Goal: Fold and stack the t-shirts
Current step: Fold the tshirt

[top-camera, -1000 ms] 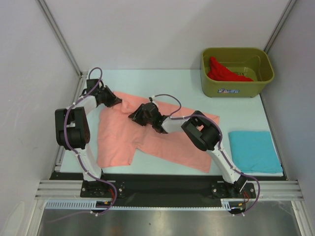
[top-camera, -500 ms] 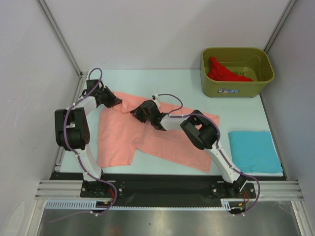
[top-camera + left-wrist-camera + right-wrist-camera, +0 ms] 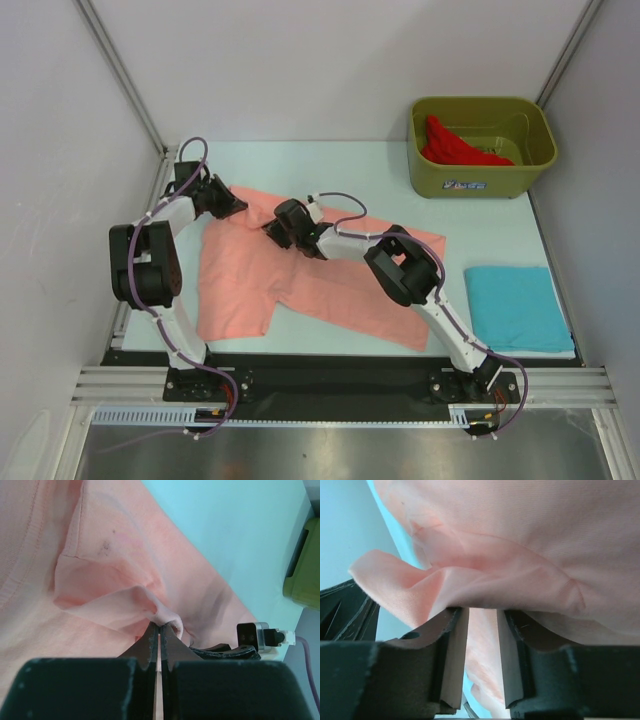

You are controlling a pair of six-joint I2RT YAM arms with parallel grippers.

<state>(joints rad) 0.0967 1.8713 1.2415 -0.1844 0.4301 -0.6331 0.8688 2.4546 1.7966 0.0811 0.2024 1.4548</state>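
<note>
I'm seeing the right gripper (image 3: 273, 228), jaws narrowed but apart at a fold, holding still over the salmon-pink t-shirt (image 3: 335, 290) spread on the desk (image 3: 330, 165) near the left gripper (image 3: 233, 207), which is pinching its far edge shut, so folding's starting.

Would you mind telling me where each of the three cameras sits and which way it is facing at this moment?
Top external: fixed above and behind the arm bases, looking down on the table; both arms show whole, left gripper and right gripper at the salmon-pink t-shirt.
Left wrist: on the left arm, facing along its shut fingers, which pinch a shirt fold; the olive tub lies beyond.
Right wrist: on the right arm, facing along its parted fingers; fabric drapes over them.
Shared: all three show the pink shirt.
</note>
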